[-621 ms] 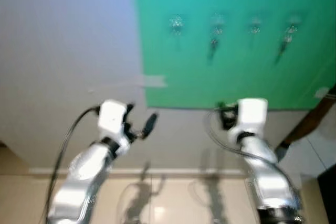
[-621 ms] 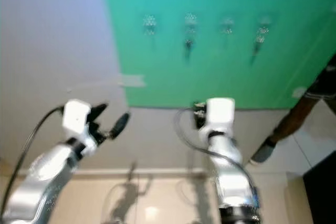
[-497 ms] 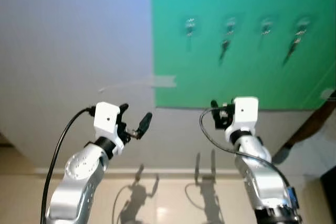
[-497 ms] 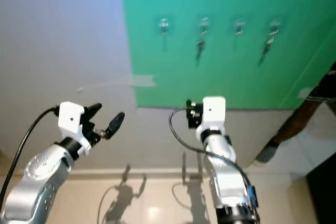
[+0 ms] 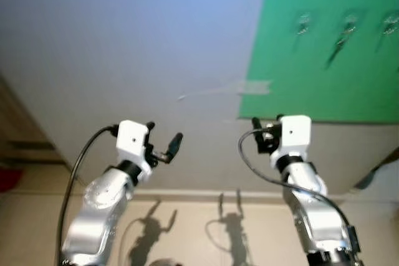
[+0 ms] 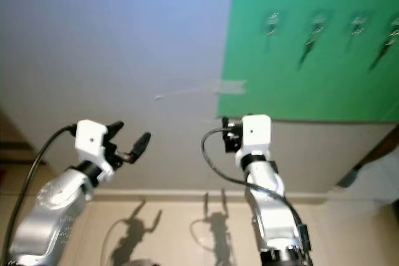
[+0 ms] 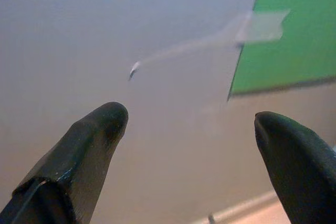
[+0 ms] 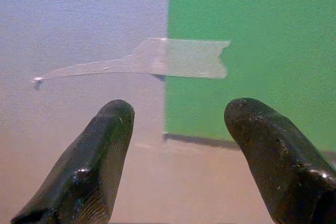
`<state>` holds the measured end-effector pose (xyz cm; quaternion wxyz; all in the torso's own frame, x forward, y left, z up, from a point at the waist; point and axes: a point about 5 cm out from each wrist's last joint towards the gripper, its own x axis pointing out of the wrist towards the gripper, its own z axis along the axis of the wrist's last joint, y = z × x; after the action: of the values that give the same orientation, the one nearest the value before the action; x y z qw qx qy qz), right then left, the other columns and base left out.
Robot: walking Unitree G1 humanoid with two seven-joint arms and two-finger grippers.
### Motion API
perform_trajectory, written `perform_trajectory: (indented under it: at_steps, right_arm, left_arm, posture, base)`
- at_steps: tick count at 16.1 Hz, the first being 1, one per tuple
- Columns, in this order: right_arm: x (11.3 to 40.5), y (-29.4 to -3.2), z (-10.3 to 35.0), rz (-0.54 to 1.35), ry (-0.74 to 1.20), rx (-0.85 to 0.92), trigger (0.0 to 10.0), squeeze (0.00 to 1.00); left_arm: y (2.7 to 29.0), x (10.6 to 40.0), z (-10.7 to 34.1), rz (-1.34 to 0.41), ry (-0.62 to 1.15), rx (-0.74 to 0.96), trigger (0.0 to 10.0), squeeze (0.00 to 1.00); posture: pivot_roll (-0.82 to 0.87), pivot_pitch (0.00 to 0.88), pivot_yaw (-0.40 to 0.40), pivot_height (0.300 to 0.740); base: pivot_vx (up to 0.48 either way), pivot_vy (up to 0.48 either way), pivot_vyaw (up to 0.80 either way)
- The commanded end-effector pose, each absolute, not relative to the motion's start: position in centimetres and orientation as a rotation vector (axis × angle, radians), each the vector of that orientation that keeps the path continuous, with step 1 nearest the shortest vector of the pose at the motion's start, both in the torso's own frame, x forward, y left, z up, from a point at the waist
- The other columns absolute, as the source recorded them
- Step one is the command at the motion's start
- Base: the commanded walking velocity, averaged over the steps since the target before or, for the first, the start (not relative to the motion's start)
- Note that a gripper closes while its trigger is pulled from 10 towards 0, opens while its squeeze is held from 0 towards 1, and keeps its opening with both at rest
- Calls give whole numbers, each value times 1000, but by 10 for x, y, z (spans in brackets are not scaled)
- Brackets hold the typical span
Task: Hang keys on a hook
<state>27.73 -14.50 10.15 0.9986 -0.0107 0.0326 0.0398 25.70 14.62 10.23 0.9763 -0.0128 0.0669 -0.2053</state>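
Observation:
A green board (image 5: 324,79) on the pale wall carries a row of small metal hooks (image 6: 272,20). Dark keys (image 6: 305,54) hang from the second hook, and another set (image 6: 377,60) hangs at the far right edge. My left gripper (image 5: 163,136) is raised before the bare wall, open, with nothing between its fingers (image 7: 105,124). My right gripper (image 5: 260,135) is held up below the board's lower left corner, also open and holding nothing, its fingers (image 8: 113,129) facing a strip of clear tape (image 8: 178,59) across the board's edge.
A skirting board (image 5: 206,196) runs along the wall's foot above a beige floor (image 5: 187,235) with the arms' shadows. Brown furniture (image 5: 12,123) stands at the far left, with something red (image 5: 6,179) low beside it. A dark shape (image 6: 349,179) lies low on the right.
The camera has swung to the left, so the green board and hooks now sit at the picture's right. Both arms stay raised much as before, grippers still open.

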Motion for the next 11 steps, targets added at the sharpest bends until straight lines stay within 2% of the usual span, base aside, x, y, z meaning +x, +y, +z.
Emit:
perform_trajectory:
  at_steps: [1,3,8,11]
  right_arm:
    - [275,-147,101,82,72,-31,10000,0]
    - [275,-147,99,86,80,-21,10000,0]
    - [274,-147,96,72,98,-23,10000,0]
    - [275,-148,93,49,124,-105,10000,0]
  left_arm:
    - [152,262,101,-371,133,-8,10000,0]
    - [156,264,98,-346,139,15,10000,0]
    - [154,265,95,-354,134,30,10000,0]
    - [155,265,91,-348,156,55,10000,0]
  posture:
    - [-1,0,16,695]
    - [-1,0,16,677]
    - [-5,0,25,638]
    - [-5,0,26,621]
  base:
    - [0,0,0]
    - [0,0,0]
    - [0,0,-405]
    - [0,0,-273]
